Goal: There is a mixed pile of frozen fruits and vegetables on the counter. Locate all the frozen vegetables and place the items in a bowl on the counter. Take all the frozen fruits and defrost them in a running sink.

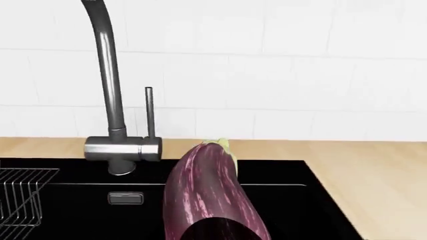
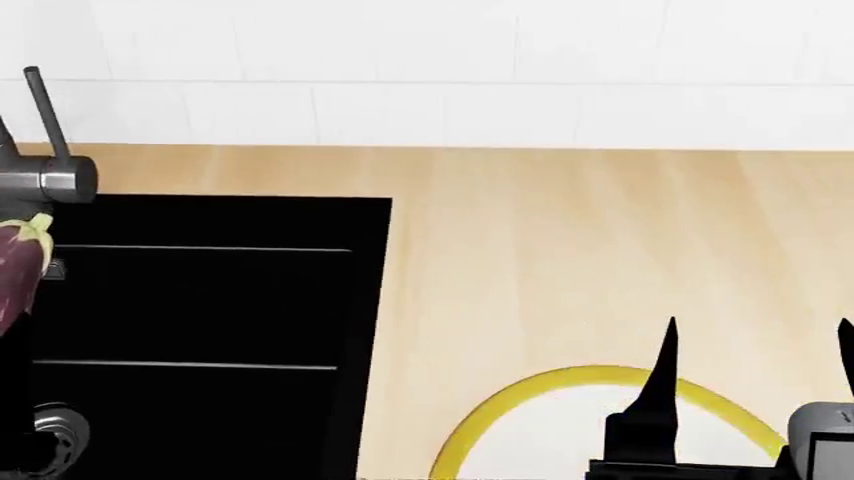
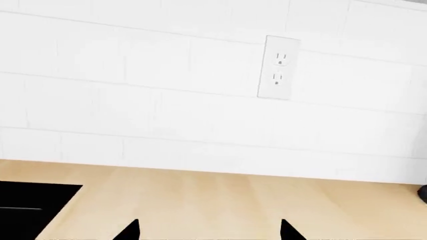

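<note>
Purple eggplant is hanging over the black sink, beside the chrome tap; the left gripper is closed on it, holding it up. Right gripper is hovering with fingers spread apart above the yellow-rimmed bowl on the counter

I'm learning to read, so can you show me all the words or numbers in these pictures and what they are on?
There are none to read.
The eggplant, the tap, the sink, the counter, the bowl and the wall outlet carry no words, numbers or signs.
</note>
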Tool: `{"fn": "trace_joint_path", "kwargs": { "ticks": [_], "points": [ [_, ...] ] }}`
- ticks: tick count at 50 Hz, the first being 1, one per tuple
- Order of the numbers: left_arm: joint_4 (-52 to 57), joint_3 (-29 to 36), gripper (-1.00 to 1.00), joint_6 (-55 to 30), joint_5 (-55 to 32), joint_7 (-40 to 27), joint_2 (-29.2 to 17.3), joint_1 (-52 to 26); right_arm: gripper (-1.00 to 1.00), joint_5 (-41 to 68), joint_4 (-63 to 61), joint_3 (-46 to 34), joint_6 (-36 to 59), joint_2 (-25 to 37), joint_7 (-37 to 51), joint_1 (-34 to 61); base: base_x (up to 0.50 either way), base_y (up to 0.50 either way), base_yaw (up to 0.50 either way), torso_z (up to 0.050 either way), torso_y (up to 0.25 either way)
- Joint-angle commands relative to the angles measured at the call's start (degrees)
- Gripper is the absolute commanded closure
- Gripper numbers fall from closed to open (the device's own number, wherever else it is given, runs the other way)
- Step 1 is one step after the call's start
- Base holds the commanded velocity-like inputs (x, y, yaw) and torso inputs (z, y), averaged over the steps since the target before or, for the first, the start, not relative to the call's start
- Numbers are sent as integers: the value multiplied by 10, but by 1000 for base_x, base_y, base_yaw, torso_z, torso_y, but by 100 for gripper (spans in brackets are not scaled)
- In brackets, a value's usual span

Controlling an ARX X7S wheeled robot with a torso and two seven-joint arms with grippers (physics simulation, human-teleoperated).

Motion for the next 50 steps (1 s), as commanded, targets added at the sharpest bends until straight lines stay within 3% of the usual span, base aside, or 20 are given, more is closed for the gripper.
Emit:
{"fn": "trace_joint_path", "kwargs": {
  "ticks": [1,19,25,33,40,50],
  "points": [
    [-3,11,100,6,-2,-9,4,-8,-100,0,0,-1,-1,2,2,0,-4,-500,0,0,0],
    [12,8,100,6,-18,-11,-5,-3,-100,1,-3,-3,-5,4,2,-3,-1,-497,0,0,1],
    [19,-2,100,6,-37,-14,-7,0,-100,-8,-3,-12,-9,5,-2,0,0,-83,0,0,0],
    [41,57,100,-12,-64,-13,21,-28,-100,-12,-1,-20,-9,4,-3,1,0,0,0,0,0],
    [38,160,100,-30,-31,1,76,-71,-100,-19,7,-28,-13,3,-9,1,0,0,0,0,0],
    [51,215,100,-56,-61,-7,111,-97,-100,-12,8,-11,-18,9,-6,-8,0,0,0,0,1]
  ]
}}
